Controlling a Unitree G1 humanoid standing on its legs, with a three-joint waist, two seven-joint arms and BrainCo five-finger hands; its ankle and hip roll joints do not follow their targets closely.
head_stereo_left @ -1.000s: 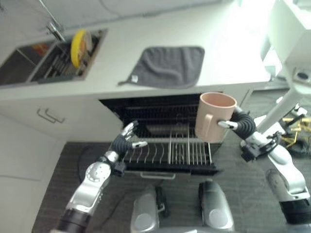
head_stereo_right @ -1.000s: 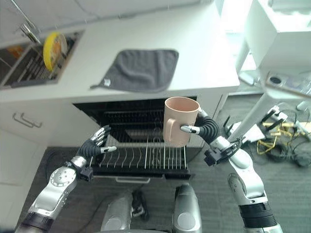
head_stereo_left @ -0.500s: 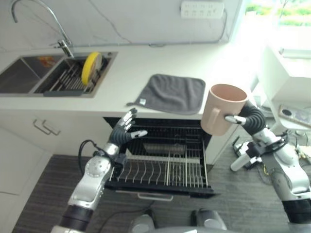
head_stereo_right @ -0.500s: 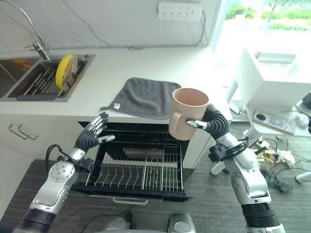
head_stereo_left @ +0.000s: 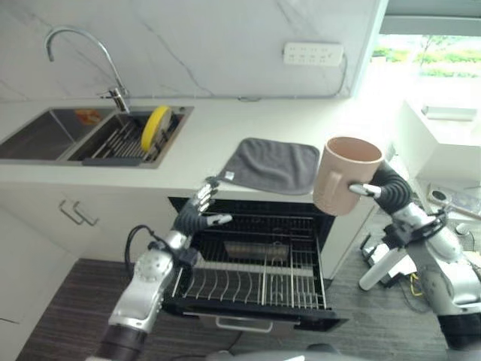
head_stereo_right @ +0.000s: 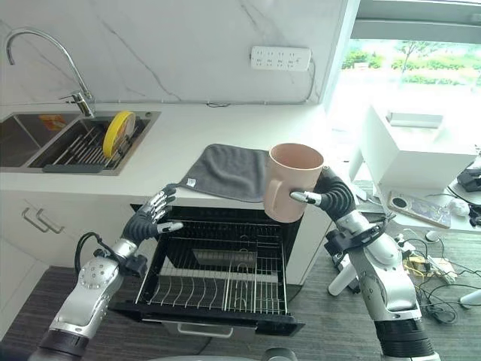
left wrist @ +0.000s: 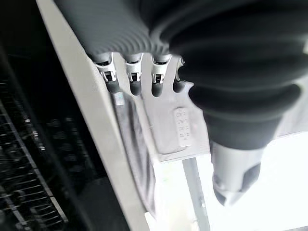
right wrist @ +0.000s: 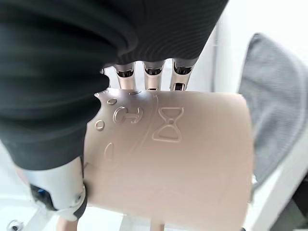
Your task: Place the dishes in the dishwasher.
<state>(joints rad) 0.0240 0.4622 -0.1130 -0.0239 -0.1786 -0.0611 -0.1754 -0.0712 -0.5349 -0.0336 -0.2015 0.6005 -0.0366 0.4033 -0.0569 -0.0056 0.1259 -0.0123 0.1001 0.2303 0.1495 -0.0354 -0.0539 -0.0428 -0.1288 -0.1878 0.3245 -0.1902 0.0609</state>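
Mug [head_stereo_right: 291,182] in right robot hand [head_stereo_right: 328,195]

You had no readable text here: the pink mug [right wrist: 168,159] carried only raised shapes (a bow and small dots), and the grey cloth's [head_stereo_right: 225,171] white tag stayed illegible.

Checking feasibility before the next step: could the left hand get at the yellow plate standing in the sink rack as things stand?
Probably yes: the left hand is open and empty by the dishwasher's opening, and the yellow plate stands upright in the sink rack with nothing between them, though the arm must lift over the counter edge.
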